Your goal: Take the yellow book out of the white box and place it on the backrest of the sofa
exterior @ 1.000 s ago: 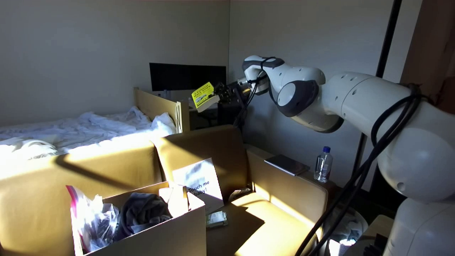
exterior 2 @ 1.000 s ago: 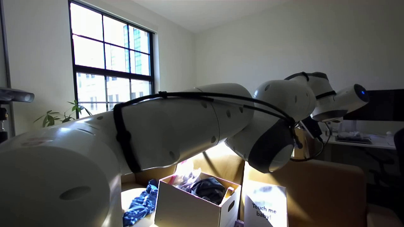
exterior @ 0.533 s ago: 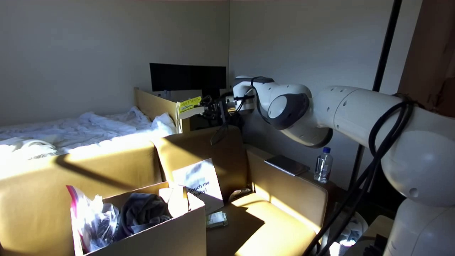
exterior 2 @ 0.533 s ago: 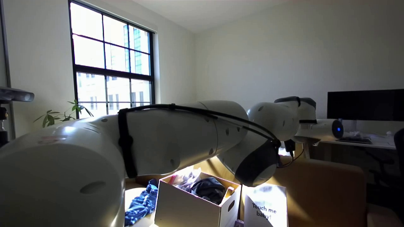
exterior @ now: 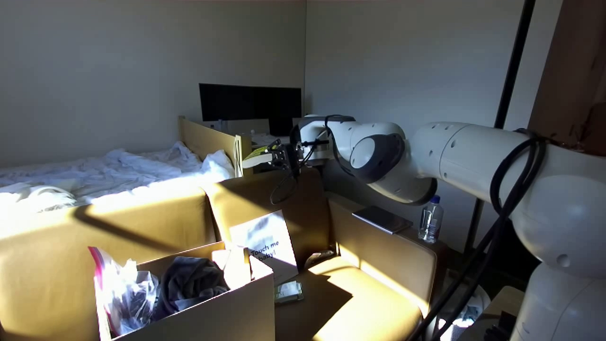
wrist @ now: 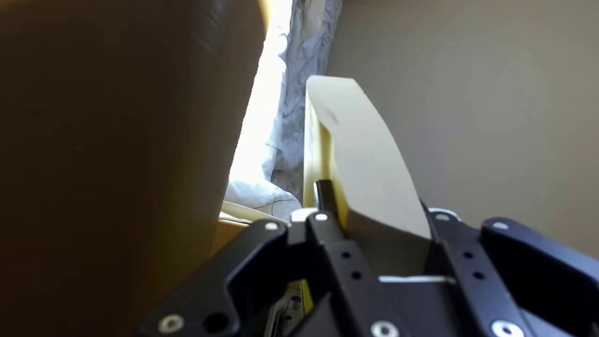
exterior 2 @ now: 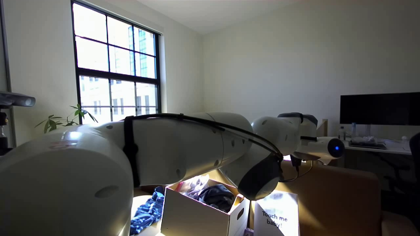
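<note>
Backrest of the sofa point(exterior: 255, 194), half in sun, is the largest thing we work with. The white box point(exterior 2: 193, 216) stands in front of it and lower down. Smaller, a white sign point(exterior: 267, 246) leans back in front of the backrest too. The yellow book point(exterior: 257, 158) is already out of the box; we see it in the air, roughly flat, above the backrest's top edge in an exterior view. Whether it is squarely over that edge or beyond it, we cannot tell.

We judge it a light but thick paperback, springy rather than stiff: its page block bows in the wrist view, so it may flex or fan if pinched by a corner, and a smooth cover could slip. We would hold it through its whole thickness, midway along one edge. Smallest, the fingers point(wrist: 339, 250) are clamped on its near end, one to either side, and should part only when the backrest bears its weight.
</note>
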Controlling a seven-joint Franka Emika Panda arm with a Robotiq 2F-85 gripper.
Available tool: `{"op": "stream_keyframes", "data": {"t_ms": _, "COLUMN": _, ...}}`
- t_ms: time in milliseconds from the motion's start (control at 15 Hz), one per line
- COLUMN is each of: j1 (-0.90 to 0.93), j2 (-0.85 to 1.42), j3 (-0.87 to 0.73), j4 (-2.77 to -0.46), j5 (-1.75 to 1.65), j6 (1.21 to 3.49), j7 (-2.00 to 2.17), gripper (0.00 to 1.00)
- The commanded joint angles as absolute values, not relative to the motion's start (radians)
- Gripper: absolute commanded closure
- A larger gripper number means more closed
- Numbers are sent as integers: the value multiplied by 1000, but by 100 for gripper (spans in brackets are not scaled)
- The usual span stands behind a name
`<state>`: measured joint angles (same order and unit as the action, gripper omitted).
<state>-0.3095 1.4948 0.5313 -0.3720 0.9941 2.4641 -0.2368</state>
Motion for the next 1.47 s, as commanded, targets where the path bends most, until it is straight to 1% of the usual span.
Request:
{"op": "stream_keyframes", "data": {"t_ms": 0, "j1": -319, "j2": 1497, "j3": 532, "j4": -386, "j5": 1012, "j6": 2522, "j7": -190, "gripper": 91}}
{"op": "stream_keyframes", "data": {"t_ms": 1400, "j1": -350, "j2": 1506, "j3": 473, "j4": -451, "j5": 993, "j6": 2503, "j7": -61, "gripper": 90}}
